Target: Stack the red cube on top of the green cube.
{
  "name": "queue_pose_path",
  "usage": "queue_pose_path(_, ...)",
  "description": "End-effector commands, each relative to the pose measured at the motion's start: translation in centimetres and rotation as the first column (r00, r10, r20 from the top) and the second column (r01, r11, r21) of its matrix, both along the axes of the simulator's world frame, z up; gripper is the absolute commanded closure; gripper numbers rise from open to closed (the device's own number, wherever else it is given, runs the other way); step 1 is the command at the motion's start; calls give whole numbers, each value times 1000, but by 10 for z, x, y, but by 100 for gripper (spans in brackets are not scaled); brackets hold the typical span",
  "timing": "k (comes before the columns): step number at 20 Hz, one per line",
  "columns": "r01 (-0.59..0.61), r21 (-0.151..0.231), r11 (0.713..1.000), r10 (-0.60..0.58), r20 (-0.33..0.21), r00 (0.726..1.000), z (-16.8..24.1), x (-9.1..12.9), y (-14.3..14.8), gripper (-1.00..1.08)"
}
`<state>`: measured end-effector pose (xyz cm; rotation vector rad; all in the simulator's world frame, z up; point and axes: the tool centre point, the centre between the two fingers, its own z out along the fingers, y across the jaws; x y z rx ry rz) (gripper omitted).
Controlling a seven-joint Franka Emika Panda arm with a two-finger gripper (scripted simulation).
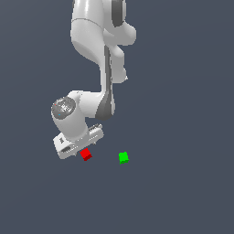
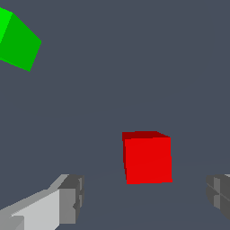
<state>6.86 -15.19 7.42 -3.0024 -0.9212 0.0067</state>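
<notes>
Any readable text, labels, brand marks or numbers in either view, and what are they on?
None. The small plain red cube, the small plain green cube, the white robot arm, its open pincer and the grey floor all carry no writing.

A plain dark blue-grey surface [image 1: 183, 192] fills the scene

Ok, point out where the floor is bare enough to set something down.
Bare floor lies between the red cube and green cube, and beyond the green cube toward the exterior view's right. It is crowded at the red cube, where the open gripper hangs.
</notes>
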Motion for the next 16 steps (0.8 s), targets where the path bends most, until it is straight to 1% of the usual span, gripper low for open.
queue_pose_path(1, -22, 0, 1000, 22, 3, 1000, -2, 5, -3, -92)
queue_pose_path(5, -37, 0, 999, 37, 4, 999, -4, 9, -4, -92)
queue_pose_path(10, -36, 0, 999, 36, 4, 999, -5, 8, -5, -92)
queue_pose_path(16, -39, 0, 999, 39, 4, 999, -28, 8, -4, -92)
